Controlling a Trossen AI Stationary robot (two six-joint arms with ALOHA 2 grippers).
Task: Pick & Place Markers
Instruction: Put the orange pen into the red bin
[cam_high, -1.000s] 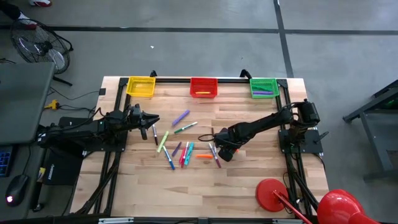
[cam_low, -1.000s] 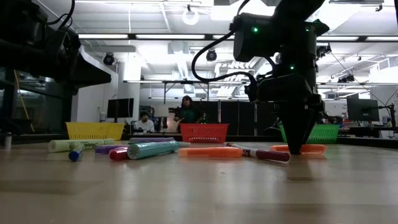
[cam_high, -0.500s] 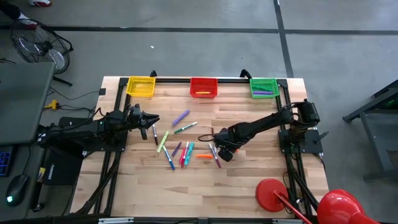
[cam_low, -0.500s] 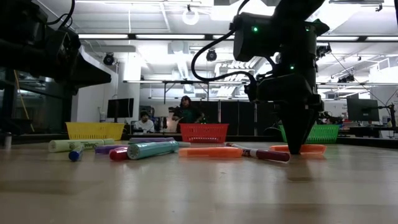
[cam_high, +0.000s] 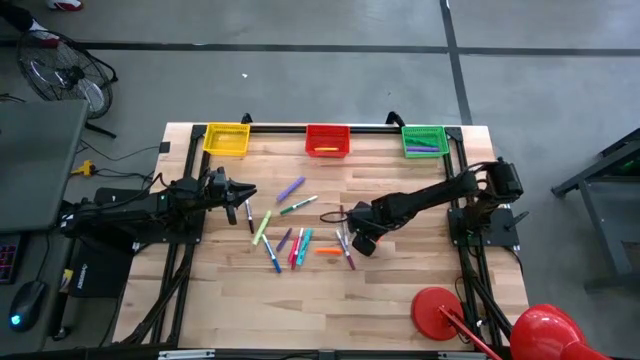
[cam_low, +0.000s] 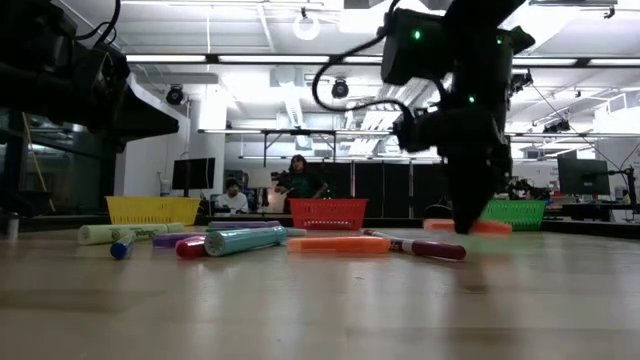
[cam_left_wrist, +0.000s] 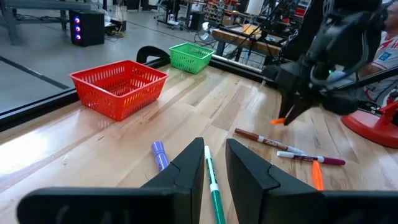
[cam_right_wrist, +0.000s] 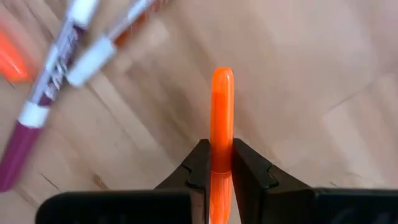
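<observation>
Wooden-slat surface (cam_high: 400, 290) is carrying a scatter of thin coloured markers (cam_high: 290, 243) in the middle, with three square mesh baskets along the far edge: yellow basket (cam_high: 227, 139), red basket (cam_high: 327, 140), green basket (cam_high: 424, 140). I'm running the right gripper (cam_right_wrist: 211, 163), and it's pinching a slim orange marker (cam_right_wrist: 221, 118) near its middle, jaws pressed tight on the barrel; the low view shows that marker (cam_low: 466, 226) lifted just clear of the surface and lying roughly level. The red basket already has something orange in it, so I'm judging that's the drop spot, though I'm guessing the sorting rule. To do this well I'm keeping the squeeze firm, since a loose grip may let the marker swing, and I'm rising straight up before crossing so the tip isn't clipping the maroon-and-white marker (cam_right_wrist: 43, 106) lying close by. Then I'm travelling above the basket rim and releasing low inside. Left gripper (cam_left_wrist: 214, 163) is waiting near the left side, jaws nearly together with a narrow gap, holding nothing, with a green marker (cam_left_wrist: 213, 186) lying ahead.
</observation>
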